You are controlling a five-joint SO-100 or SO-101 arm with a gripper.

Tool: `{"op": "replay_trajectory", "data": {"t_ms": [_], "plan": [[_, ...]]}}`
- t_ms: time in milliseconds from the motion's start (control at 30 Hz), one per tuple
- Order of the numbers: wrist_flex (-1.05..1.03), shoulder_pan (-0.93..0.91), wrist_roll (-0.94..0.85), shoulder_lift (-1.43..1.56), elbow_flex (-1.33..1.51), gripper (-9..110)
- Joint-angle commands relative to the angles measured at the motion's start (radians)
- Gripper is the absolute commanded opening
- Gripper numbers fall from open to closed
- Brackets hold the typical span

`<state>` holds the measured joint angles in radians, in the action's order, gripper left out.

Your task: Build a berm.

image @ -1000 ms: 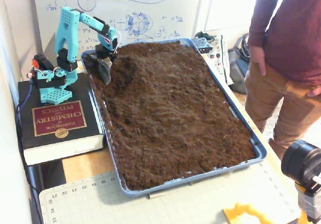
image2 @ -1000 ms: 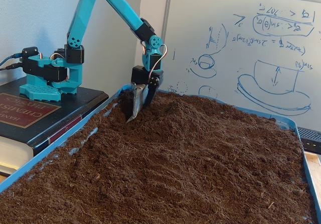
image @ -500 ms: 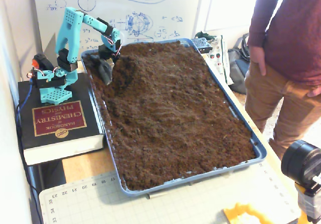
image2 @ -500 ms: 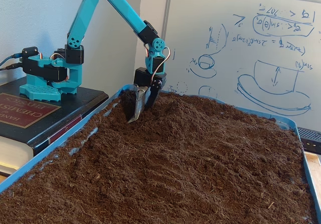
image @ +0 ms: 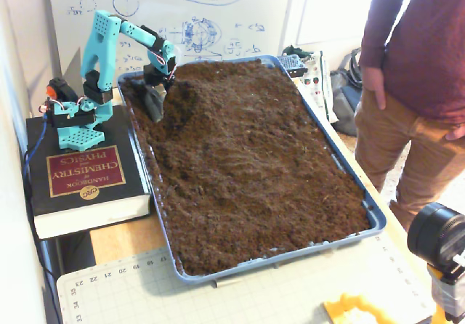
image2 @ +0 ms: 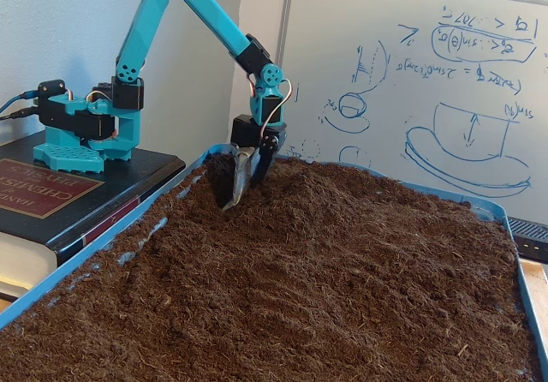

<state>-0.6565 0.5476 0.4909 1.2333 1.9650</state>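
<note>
The teal arm (image: 109, 41) stands on a thick book (image: 80, 182) at the left of a fixed view, reaching over the far left corner of a blue tray (image: 378, 219) filled with dark brown soil (image: 247, 164). Its end effector (image: 152, 104) points down into the soil at the tray's far left corner, and in the other fixed view the end effector (image2: 240, 189) shows a grey scoop-like blade beside a dark finger, tips sunk into the surface. The two parts sit close together with only a thin gap (whether anything is pinched between them, I cannot tell).

The berm (image: 192, 95) is a raised hump of loose soil just right of the end effector in that view, touching it on one side; from the low camera the berm (image2: 317, 185) rises behind and right of the blade, against the whiteboard (image2: 428, 74).

A person (image: 414, 70) in a maroon top stands at the tray's right side. A cutting mat (image: 131, 288) lies on the desk (image: 120, 238) in front.
</note>
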Motion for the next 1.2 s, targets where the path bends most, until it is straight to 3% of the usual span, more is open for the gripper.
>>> {"op": "replay_trajectory", "data": {"t_ms": [0, 567, 867, 1033, 1167], "plan": [[0.181, -0.094, 0.052, 0.199, -0.382, 0], [0.169, -0.095, 0.052, 0.301, -0.364, 0], [0.124, -0.095, 0.046, 0.612, -0.046, 0], [-0.026, -0.104, -0.114, 0.9, 0.249, 0], [-0.091, -0.242, -0.311, 1.035, 0.436, 0]]}}
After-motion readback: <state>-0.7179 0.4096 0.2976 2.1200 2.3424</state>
